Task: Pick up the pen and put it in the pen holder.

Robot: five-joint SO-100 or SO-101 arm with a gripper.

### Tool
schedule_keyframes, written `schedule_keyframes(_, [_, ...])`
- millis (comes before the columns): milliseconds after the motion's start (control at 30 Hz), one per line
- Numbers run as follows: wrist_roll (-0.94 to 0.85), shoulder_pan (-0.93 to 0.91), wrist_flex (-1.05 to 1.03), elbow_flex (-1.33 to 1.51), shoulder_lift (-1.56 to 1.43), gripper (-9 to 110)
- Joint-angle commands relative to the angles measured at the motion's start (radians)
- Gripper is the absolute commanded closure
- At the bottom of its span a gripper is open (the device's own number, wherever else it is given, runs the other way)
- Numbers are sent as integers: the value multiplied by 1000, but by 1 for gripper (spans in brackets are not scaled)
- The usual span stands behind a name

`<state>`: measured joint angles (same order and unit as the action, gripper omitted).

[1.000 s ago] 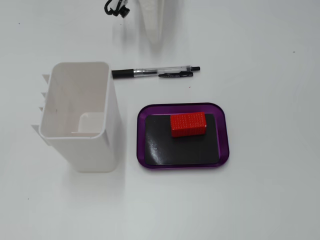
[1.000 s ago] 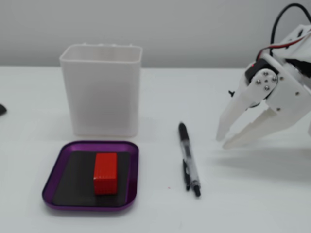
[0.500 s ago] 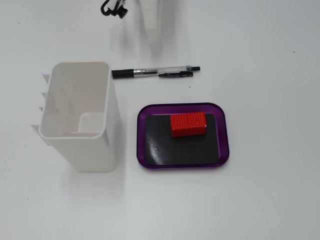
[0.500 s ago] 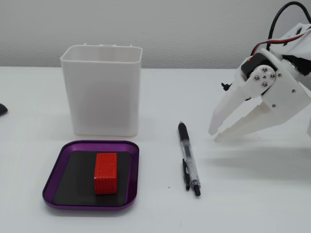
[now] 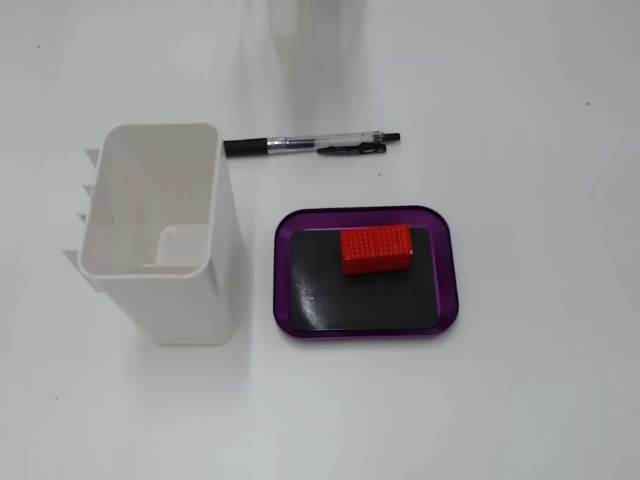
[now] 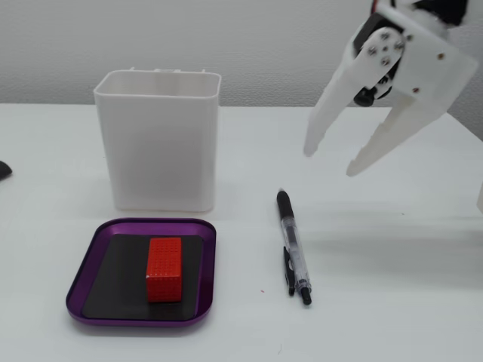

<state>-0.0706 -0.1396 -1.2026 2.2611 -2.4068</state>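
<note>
A clear-barrelled pen with black grip and clip [image 5: 312, 146] lies flat on the white table, just above the purple tray in a fixed view; in the other fixed view the pen [image 6: 293, 246] lies right of the tray. The white rectangular pen holder [image 5: 155, 230] stands upright and empty, left of the pen; it also shows at the back [image 6: 160, 142]. My white gripper [image 6: 330, 162] hangs open in the air above and right of the pen, touching nothing. Only a blurred white part of the arm shows at the top edge of the first fixed view.
A purple tray [image 5: 287, 262] with a black liner holds a red studded block [image 5: 376, 248]; in the other fixed view the tray [image 6: 90, 260] and block [image 6: 164, 268] sit in front of the holder. A small dark object [image 6: 4, 170] lies at the left edge.
</note>
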Motion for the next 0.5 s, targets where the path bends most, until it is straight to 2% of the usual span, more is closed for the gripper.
schedule_keyframes(0, [0,-3,-41,-163,233,82])
schedule_keyframes(233, [-2,-5,-21,-253,448,80])
schedule_keyframes(467, [-12,-17,156,-233,518,80])
